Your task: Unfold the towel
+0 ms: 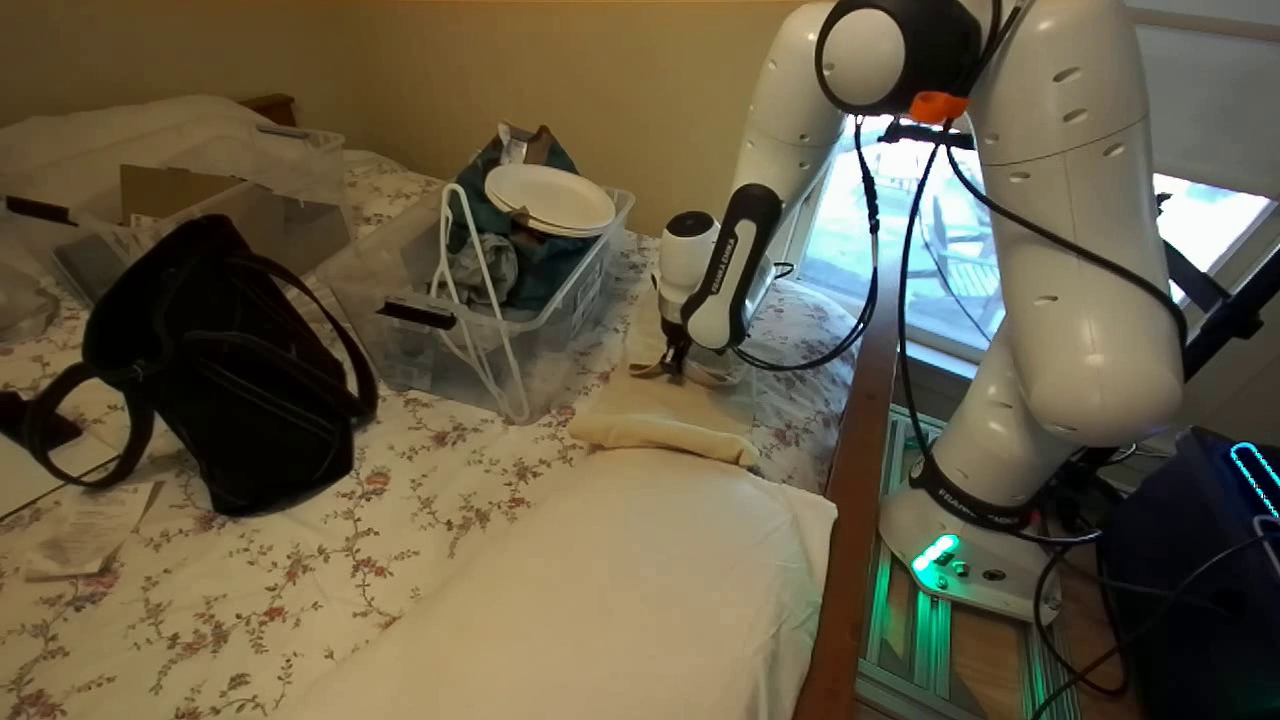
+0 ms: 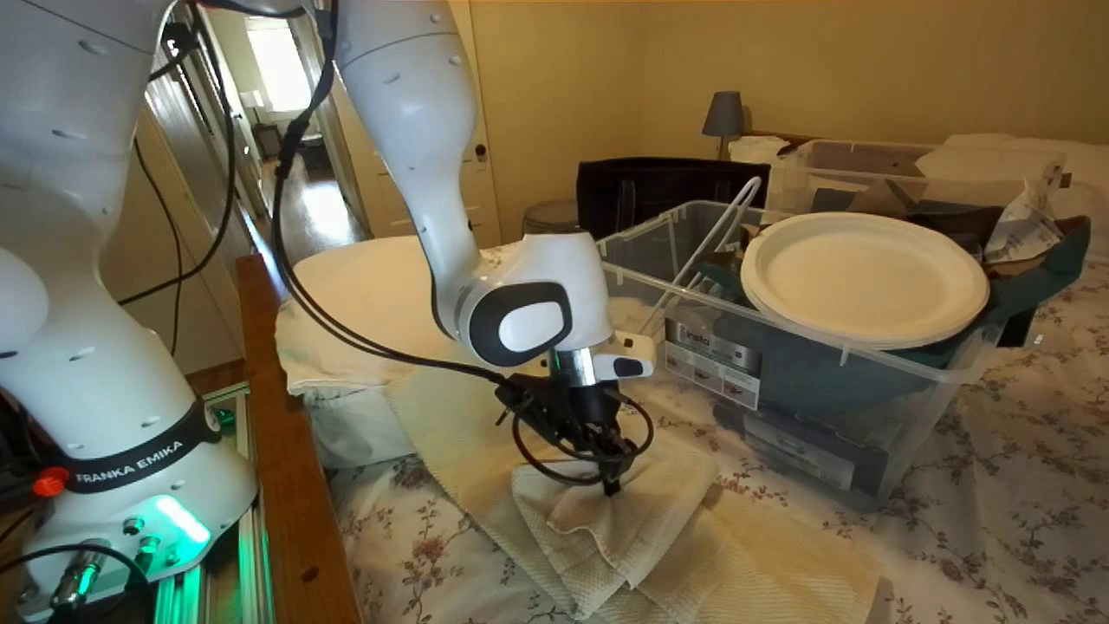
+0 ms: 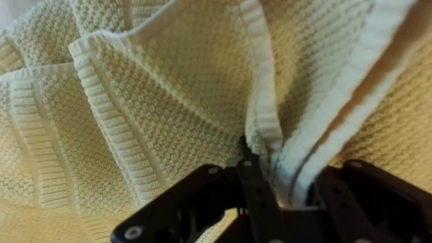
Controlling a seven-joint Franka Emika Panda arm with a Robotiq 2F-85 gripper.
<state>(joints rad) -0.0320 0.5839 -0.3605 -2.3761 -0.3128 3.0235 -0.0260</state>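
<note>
Since the towel (image 2: 637, 542), lying folded beneath the gripper (image 3: 281, 172) with hemmed edges (image 3: 337, 104) pinched between its fingers (image 3: 259, 194), looks light, soft and limp, a hold on one hem alone should open it best.

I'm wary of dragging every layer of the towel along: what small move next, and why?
I'd try a short, slow lift of the hand: its fingers look closed on bunched hems of the towel, with more layers beneath, so lifting may show what is caught.
</note>
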